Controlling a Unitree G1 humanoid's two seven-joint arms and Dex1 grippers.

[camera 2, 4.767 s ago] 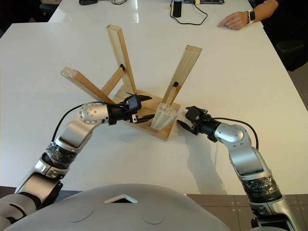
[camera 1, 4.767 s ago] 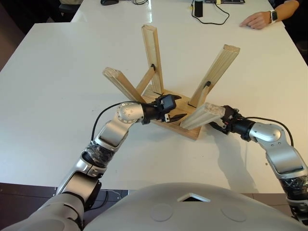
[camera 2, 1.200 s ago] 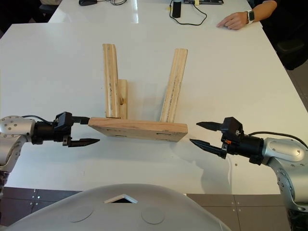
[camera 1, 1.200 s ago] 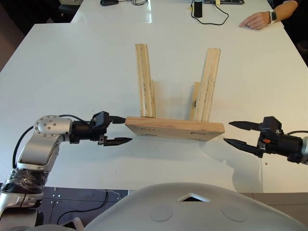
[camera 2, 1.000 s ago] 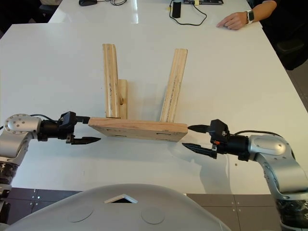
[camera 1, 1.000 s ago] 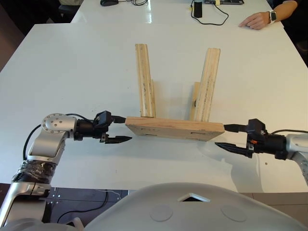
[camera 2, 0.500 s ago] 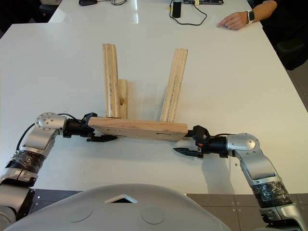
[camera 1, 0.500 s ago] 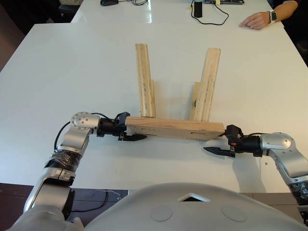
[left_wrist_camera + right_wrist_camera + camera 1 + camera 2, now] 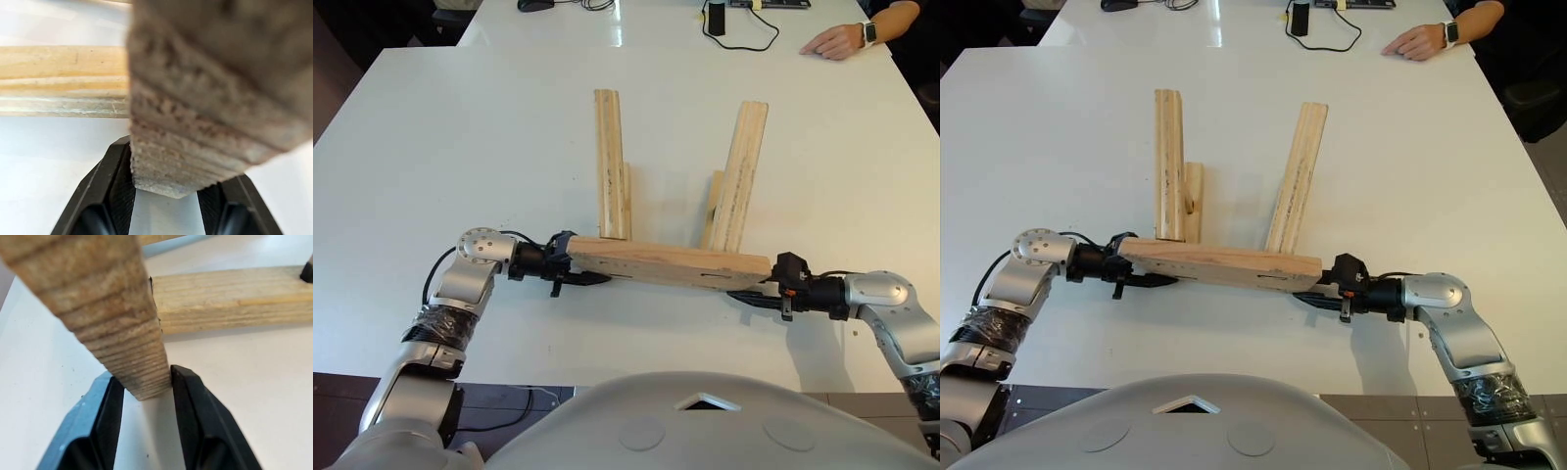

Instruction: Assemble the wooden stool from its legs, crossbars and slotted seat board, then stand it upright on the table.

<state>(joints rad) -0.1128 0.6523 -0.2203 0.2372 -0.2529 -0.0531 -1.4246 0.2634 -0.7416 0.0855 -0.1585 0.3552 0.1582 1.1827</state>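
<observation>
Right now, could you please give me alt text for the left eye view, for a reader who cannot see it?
A wooden stool lies on its side on a white table, legs pointing away, while the robot's left hand and right hand each clamp one end of its seat board.

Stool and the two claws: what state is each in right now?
seat board: on edge, gripped at both ends.
legs: fitted, pointing away from the robot along the table.
left gripper: shut on the seat board's left end.
right gripper: shut on its right end.
</observation>
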